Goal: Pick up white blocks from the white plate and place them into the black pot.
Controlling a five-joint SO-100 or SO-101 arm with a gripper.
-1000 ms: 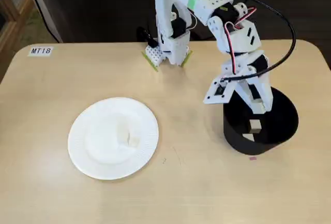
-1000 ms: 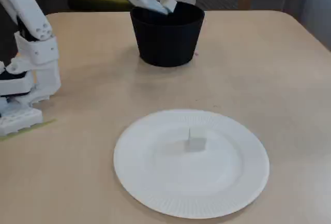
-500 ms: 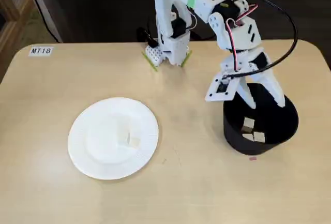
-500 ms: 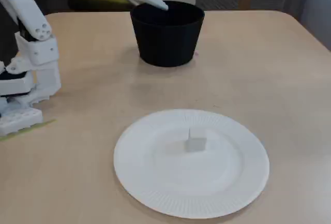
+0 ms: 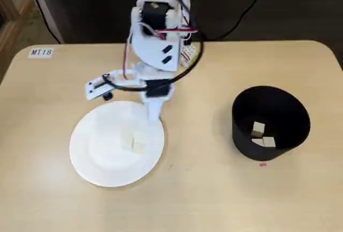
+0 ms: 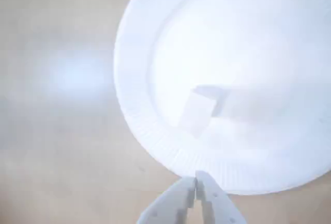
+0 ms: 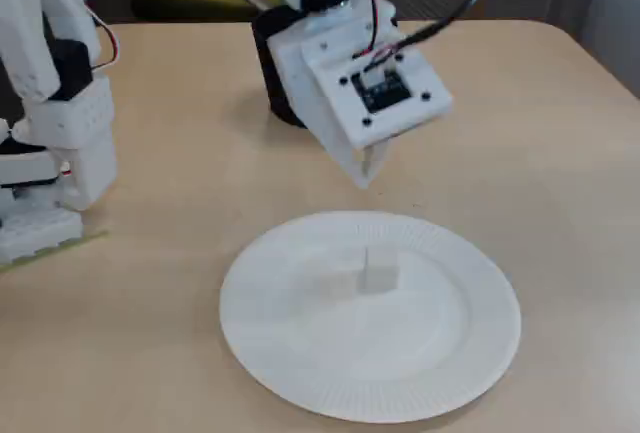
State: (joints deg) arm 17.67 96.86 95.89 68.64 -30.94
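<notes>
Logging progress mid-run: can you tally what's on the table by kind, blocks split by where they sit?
White blocks on the plate: 1
White blocks in the pot: 3 that show
Plates: 1
Pots: 1
Total: 6 things

White ribbed plate (image 5: 91,159); cream block (image 7: 379,271); matte black pot (image 5: 289,115); tan table (image 5: 214,200).
</notes>
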